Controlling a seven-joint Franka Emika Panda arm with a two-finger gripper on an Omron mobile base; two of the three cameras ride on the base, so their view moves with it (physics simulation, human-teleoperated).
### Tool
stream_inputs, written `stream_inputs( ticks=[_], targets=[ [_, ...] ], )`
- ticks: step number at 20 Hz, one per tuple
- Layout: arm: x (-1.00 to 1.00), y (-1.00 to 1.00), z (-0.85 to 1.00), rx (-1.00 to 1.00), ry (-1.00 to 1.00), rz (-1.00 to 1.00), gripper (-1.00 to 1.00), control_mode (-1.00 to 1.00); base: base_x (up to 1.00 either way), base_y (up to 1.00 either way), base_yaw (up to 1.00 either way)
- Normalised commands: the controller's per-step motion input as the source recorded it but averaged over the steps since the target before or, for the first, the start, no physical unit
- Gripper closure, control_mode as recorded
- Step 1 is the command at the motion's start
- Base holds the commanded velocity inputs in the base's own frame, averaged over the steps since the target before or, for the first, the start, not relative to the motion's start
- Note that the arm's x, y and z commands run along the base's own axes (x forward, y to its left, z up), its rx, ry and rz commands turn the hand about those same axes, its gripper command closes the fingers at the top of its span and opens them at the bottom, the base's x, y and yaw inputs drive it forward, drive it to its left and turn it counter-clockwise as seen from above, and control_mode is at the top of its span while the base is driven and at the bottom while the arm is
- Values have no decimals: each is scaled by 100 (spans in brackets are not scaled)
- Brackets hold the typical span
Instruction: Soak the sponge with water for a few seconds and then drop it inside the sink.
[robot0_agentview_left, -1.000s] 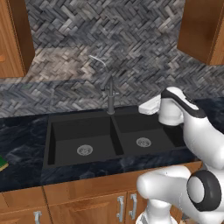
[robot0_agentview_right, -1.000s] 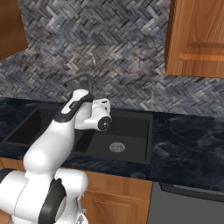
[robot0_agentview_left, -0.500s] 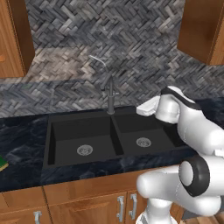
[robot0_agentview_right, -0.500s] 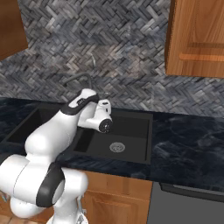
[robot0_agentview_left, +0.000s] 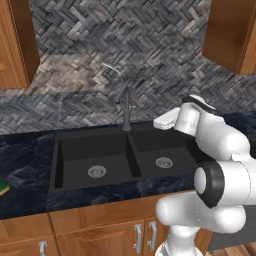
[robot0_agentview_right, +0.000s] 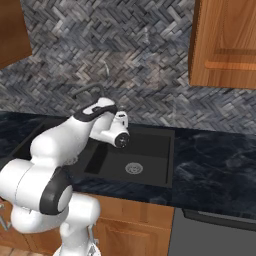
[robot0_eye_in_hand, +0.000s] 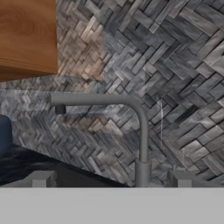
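We record a matte black double-basin sink, rectangular, with a round silver drain in its left basin and a second drain in the right; in the right base view our own white arm covers most of the left basin. A slim dark faucet rises behind the divider; in the hand view its spout runs level to the left from a curved neck, and its base is cut off at the bottom. The gripper shows there as two grey finger tips, set wide apart with nothing between them, aimed at the faucet; in the base views the hand hangs over the right basin, its fingers hidden behind the wrist. The sponge is a sliver of yellow and green at the far left edge of the left base view, lying on the dark marbled countertop well apart from the sink and mostly cut off. The backsplash is grey herringbone tile, and glossy wooden cabinets hang above.
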Motion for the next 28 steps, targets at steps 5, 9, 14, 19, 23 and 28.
stream_inputs(
  ticks=[5,9,14,19,23,28],
  targets=[
    [24,0,0,0,0,0,-100,-100,0,0,0],
    [24,0,0,0,0,0,-100,-100,0,0,0],
    [31,0,-8,0,0,0,-100,-100,0,0,0],
    [25,0,-16,0,0,0,-100,-100,0,0,0],
    [21,0,-20,0,0,0,-100,-100,0,0,0],
    [17,0,-18,0,0,0,-100,-100,0,0,0]
  ],
)
